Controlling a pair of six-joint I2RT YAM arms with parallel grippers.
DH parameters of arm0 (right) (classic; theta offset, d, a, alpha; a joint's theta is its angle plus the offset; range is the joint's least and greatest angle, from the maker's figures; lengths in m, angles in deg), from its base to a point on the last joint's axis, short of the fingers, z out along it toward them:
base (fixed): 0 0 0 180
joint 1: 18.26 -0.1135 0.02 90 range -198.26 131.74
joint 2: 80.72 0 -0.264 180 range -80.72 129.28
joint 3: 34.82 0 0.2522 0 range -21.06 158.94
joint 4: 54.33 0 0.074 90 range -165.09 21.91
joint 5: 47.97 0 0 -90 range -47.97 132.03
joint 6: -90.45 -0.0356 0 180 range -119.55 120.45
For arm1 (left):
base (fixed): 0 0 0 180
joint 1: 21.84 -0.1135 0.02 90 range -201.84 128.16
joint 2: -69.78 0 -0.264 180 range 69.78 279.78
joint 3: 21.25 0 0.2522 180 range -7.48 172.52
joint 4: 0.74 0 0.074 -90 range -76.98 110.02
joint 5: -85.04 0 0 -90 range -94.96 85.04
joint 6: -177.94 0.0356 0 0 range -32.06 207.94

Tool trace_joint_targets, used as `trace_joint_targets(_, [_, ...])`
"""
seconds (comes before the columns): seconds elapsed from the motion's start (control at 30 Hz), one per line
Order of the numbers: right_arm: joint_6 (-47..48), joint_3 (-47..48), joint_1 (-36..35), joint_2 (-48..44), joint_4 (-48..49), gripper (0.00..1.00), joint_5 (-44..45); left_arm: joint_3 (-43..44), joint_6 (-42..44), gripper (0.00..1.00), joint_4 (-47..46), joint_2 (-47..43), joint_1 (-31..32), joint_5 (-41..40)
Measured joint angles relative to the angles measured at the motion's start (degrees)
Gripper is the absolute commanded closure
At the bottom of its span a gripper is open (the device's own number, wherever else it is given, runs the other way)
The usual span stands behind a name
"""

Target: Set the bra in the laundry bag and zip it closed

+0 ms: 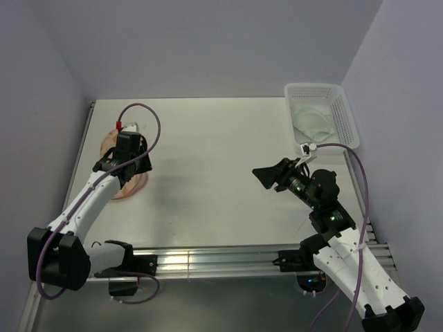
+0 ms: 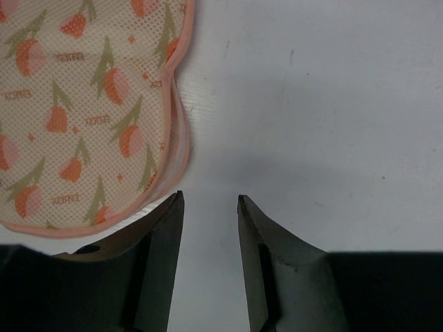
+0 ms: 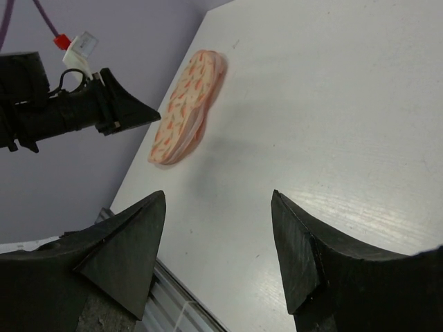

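The laundry bag (image 1: pixel 111 144) lies folded at the table's left edge, its printed side up (image 2: pixel 83 111), and it shows as a small peanut shape in the right wrist view (image 3: pixel 188 107). My left gripper (image 1: pixel 128 169) hovers over its right rim. It is open (image 2: pixel 211 197) with only bare table between the fingers, and the left finger (image 2: pixel 163 249) overlaps the bag's edge. The pale mint bra (image 1: pixel 313 123) lies in the white basket (image 1: pixel 346 114) at the back right. My right gripper (image 1: pixel 265 178) stands open (image 3: pixel 219 195) above the table, right of centre, pointing left and holding nothing.
The white perforated basket stands in the back right corner against the wall. Purple walls close the table (image 1: pixel 221 145) on the left, back and right. An aluminium rail (image 1: pixel 208 261) runs along the near edge. Purple cables (image 1: pixel 154 124) loop above both arms.
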Motion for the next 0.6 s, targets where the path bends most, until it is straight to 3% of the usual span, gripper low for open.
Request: trace_joint_targets(0.6, [0.1,-1.1,-2.9,0.8,3.6,0.31,-2.0,6.8,1.0,0.67,-3.2,21.1,-0.4,-8.4])
